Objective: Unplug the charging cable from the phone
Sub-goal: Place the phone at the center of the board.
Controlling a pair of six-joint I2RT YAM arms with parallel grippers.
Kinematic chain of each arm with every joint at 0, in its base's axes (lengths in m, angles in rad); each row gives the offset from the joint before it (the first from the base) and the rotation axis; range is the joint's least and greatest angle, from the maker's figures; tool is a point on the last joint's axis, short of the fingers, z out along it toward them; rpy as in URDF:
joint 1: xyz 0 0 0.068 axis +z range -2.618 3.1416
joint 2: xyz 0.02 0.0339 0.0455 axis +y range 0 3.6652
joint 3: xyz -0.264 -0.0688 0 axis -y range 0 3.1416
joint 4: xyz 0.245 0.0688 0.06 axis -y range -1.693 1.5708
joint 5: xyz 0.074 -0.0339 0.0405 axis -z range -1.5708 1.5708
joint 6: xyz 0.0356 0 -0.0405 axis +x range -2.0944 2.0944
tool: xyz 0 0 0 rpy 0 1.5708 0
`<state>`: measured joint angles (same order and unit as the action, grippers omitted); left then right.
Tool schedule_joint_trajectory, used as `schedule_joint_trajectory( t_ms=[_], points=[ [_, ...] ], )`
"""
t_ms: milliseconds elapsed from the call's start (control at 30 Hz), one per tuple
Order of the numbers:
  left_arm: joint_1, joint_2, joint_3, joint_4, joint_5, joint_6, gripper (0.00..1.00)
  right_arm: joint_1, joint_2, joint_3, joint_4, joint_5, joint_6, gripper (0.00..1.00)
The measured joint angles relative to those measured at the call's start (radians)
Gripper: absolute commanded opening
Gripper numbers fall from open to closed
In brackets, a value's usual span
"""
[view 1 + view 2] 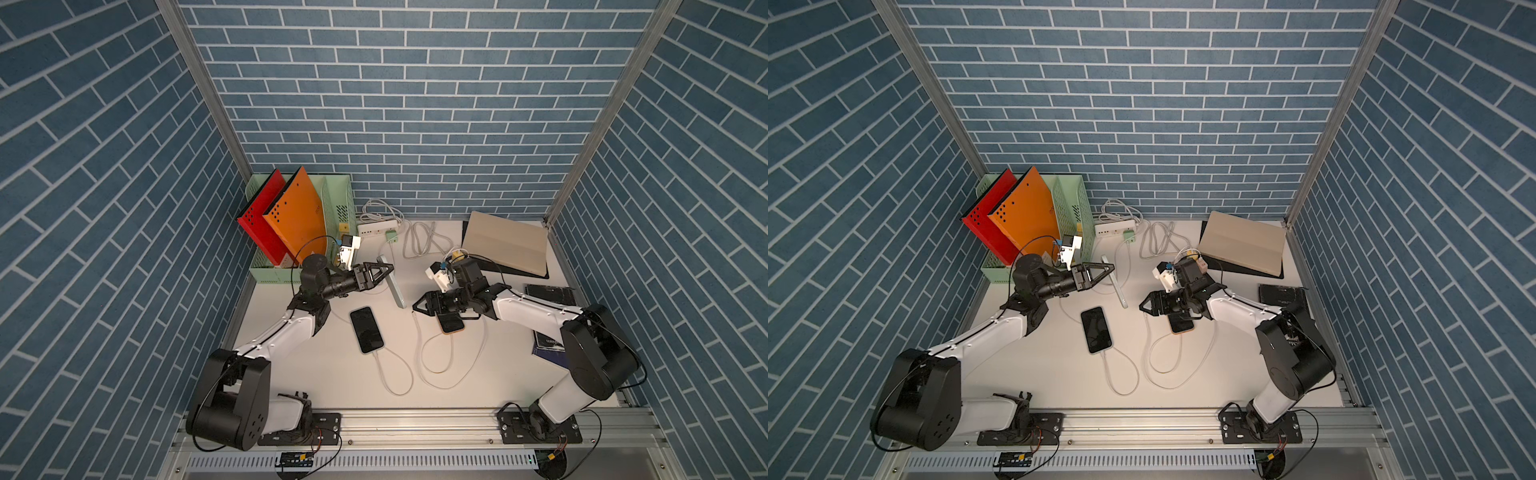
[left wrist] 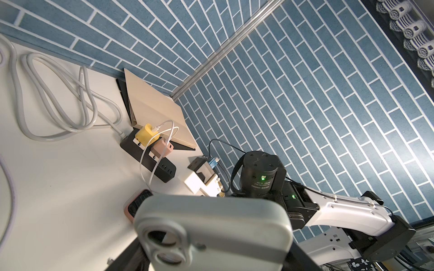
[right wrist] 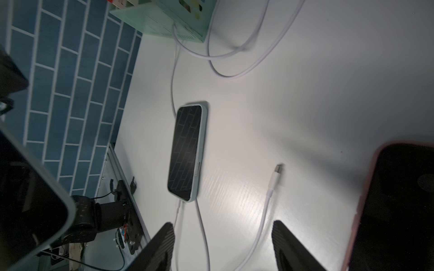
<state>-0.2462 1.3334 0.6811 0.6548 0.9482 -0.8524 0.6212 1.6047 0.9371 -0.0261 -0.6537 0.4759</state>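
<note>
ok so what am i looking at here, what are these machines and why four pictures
A left arm and right arm, robots mounted at a table's edge. Two pictures look down from overhead; two come from cameras on the wrists. The left tool is shut on a grey phone, held on edge. The right tool is open above a loose charging cable, its plug lying free. Two more phones lie flat: a dark phone plugged in, and a pink-cased phone.

Both top views hang high over the front edge of the counter (image 1: 328, 374), looking down toward the back wall, near-identical. Left wrist camera hugs the pale phone (image 2: 211, 230), facing the back-right corner. Right wrist camera sits low, facing the left edge, sharing the dark-screened phone (image 3: 187, 152) with both top views.
</note>
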Motion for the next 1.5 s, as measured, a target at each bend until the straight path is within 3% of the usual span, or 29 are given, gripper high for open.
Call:
schedule_joint_trajectory(
  t_ms=[333,567,1200,1500],
  points=[
    [0.000,0.000,-0.003,0.029,0.024,-0.023,0.02,-0.031,-0.066,-0.080,0.340,-0.289,0.171,0.86],
    [-0.003,0.002,-0.016,0.147,0.058,-0.098,0.03,-0.031,-0.067,-0.080,0.512,-0.397,0.279,0.99],
    [-0.049,0.032,-0.016,0.174,0.067,-0.120,0.03,0.031,-0.016,-0.042,0.595,-0.458,0.314,1.00],
    [-0.052,0.032,-0.016,0.173,0.066,-0.120,0.03,0.039,-0.003,-0.040,0.619,-0.459,0.323,0.87]
  ],
)
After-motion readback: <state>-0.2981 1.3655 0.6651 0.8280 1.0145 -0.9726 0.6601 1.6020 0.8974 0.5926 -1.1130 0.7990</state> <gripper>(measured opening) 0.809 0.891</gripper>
